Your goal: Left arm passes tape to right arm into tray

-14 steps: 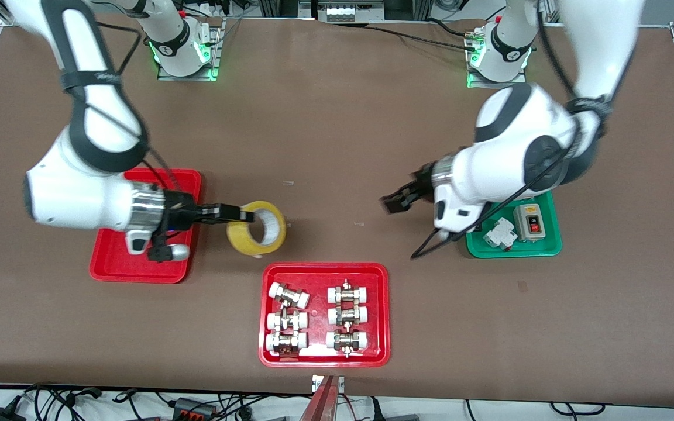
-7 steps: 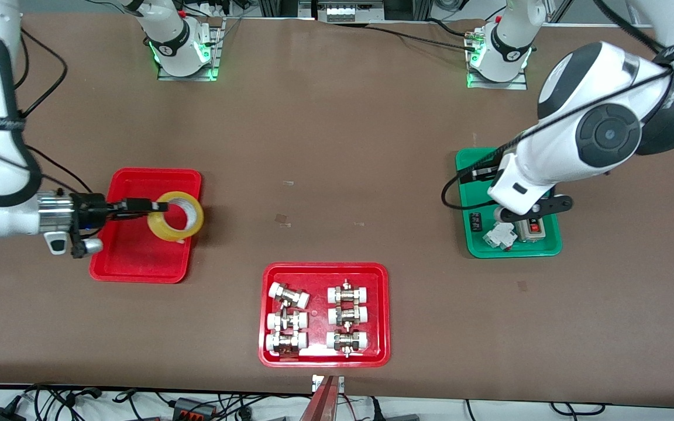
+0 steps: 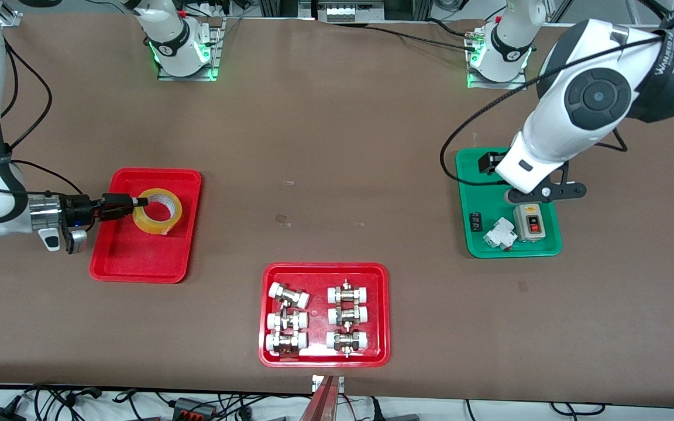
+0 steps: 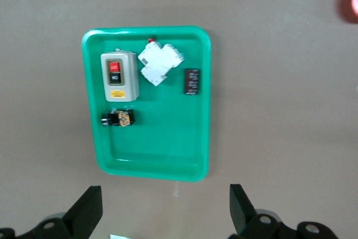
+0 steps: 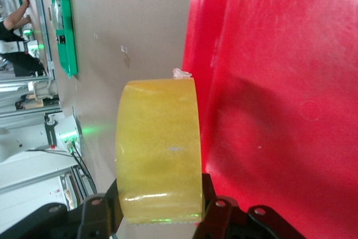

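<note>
The yellow tape (image 3: 157, 211) is held hole up, tilted, by my right gripper (image 3: 138, 202), whose fingers are shut on the ring's wall. It is low over the plain red tray (image 3: 138, 257), at the part of the tray farther from the front camera. I cannot tell if it touches the floor. In the right wrist view the tape (image 5: 159, 144) sits between the fingers (image 5: 218, 211) beside the red tray (image 5: 279, 110). My left gripper (image 4: 165, 205) is open and empty, up over the green tray (image 4: 156, 155).
A red tray of white-capped metal fittings (image 3: 324, 275) lies nearest the front camera at mid table. The green tray (image 3: 512, 252), toward the left arm's end, holds a grey switch box (image 3: 529, 222), a white breaker (image 3: 499, 234) and small black parts.
My right gripper carried the tape from mid table to over the plain red tray and lowered it. My left arm drew back from mid table to over the green tray.
</note>
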`<action>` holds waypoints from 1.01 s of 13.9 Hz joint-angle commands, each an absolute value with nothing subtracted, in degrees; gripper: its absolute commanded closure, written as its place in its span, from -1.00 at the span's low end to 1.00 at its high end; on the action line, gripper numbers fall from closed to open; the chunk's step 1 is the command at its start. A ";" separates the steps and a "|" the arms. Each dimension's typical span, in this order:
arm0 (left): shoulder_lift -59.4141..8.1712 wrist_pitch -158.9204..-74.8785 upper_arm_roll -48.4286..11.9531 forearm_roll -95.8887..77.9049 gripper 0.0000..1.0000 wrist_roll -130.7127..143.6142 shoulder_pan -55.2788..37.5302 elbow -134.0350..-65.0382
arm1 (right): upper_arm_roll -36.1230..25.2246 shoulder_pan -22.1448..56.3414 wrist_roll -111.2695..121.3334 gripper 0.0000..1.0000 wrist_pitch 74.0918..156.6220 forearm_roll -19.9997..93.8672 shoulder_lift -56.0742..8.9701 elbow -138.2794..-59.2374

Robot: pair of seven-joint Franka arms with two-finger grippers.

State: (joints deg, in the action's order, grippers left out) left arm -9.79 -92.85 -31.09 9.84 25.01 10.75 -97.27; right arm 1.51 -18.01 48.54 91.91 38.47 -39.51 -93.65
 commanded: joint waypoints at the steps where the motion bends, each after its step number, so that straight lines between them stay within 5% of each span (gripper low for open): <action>1: -0.63 -98.34 -31.46 10.46 -1.00 18.74 14.84 -108.18 | 2.81 -19.69 52.55 0.25 90.88 37.79 -40.69 -92.90; 3: -0.09 -98.52 -27.45 7.14 -1.00 16.44 14.34 -107.06 | 2.81 -19.25 53.79 -0.82 92.45 36.57 -40.87 -92.90; 4: -0.35 -98.53 -22.29 4.25 -1.00 16.44 11.45 -104.53 | 2.81 -18.55 53.79 -1.00 94.38 34.21 -40.87 -92.90; 7: -0.71 -98.26 -11.54 -6.99 -1.00 16.43 8.70 -102.40 | 2.90 -16.27 55.27 -1.00 98.60 28.58 -40.08 -92.99; 14: 7.72 -92.39 -14.93 3.25 -1.00 11.43 4.14 -106.87 | 2.73 -9.76 53.44 -1.00 107.22 11.45 -32.62 -92.64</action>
State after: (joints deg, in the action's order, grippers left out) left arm 3.55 -93.64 -13.67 2.07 13.69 4.96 -102.95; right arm 2.94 -11.57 54.25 105.68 15.53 -36.71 -91.66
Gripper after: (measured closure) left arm 0.000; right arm 0.000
